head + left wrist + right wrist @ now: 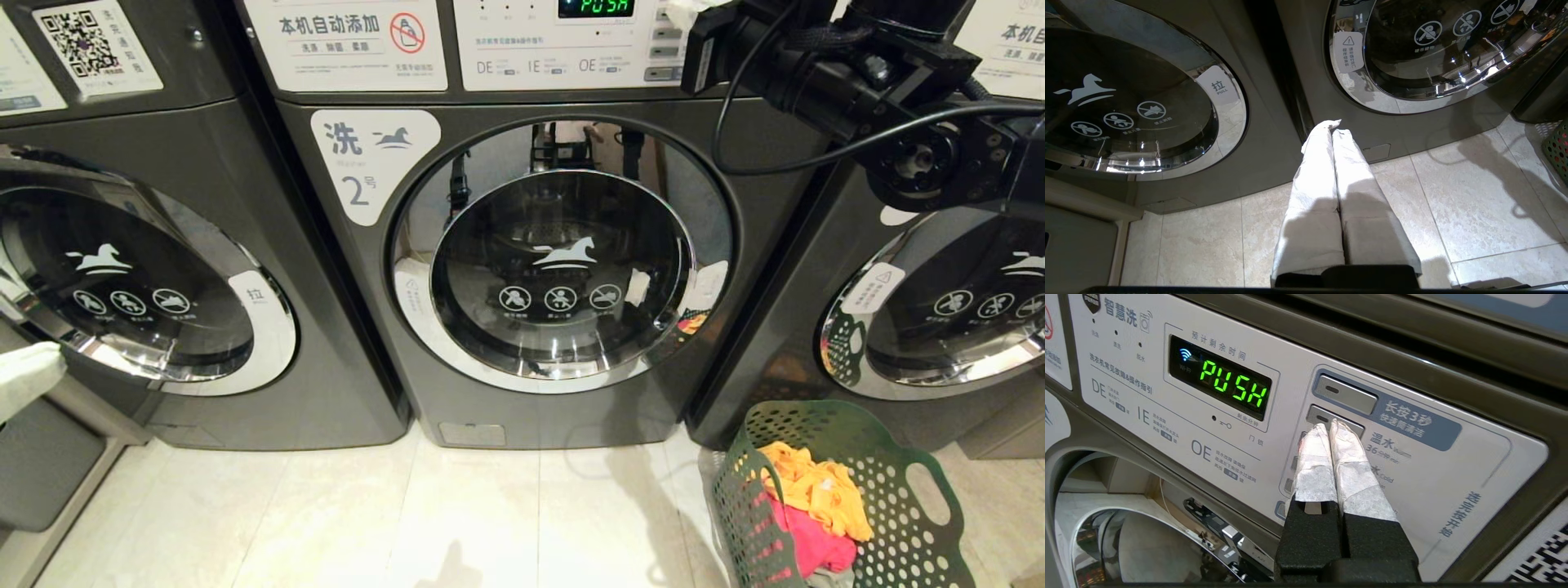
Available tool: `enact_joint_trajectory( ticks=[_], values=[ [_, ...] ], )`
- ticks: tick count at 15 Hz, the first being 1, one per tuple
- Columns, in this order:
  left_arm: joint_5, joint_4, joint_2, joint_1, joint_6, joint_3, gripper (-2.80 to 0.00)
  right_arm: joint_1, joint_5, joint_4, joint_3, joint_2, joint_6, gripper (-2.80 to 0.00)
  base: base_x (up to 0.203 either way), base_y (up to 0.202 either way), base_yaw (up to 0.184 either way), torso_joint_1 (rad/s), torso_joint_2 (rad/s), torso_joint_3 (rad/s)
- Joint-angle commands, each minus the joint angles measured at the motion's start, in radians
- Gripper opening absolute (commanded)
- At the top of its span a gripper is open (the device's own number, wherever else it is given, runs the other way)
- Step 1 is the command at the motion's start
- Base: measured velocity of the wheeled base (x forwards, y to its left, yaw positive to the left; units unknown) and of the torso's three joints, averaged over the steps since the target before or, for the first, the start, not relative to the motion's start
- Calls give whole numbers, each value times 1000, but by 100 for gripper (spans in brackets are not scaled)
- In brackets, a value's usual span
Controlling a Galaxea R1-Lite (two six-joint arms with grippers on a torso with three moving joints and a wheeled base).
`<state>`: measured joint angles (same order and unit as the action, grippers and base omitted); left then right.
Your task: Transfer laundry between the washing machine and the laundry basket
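Note:
The washing machine (759,245) marked 2 stands in the middle with its round glass door (563,269) closed. Its display (1231,381) reads PUSH. My right gripper (1331,424) is shut and holds nothing. Its wrapped tips are at the second grey button (1353,426) of the control panel. The green laundry basket (816,412) stands on the floor at the lower right. It holds an orange-yellow garment (816,486) on top of a pink-red one (804,539). My left gripper (1333,126) hangs low to the left, shut and empty, pointing at the gap between two machines.
Another grey machine (122,278) stands on the left and a third one (939,310) on the right, behind the basket. Pale floor tiles (490,514) lie in front. A grey ledge (41,457) juts out at the lower left.

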<state>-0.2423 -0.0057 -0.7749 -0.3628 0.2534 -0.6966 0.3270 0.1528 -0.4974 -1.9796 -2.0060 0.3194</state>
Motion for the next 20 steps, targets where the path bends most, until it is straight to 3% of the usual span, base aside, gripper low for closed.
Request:
enact_joint_trajectory(
  ticks=[1,7,11,20],
  values=[
    [-2,0,2,-1,1,0,-280,-8,-2,-4,-1,-1,3,-280,0,0,0,0,0,0],
    [12,1,11,1,3,0,-280,-4,9,2,5,16,3,-280,0,0,0,0,0,0],
    [12,4,14,1,4,0,-280,15,89,18,152,122,-11,-280,0,0,0,0,0,0],
    [12,0,22,1,4,12,-280,26,110,19,291,162,-45,-280,0,0,0,0,0,0]
  ],
)
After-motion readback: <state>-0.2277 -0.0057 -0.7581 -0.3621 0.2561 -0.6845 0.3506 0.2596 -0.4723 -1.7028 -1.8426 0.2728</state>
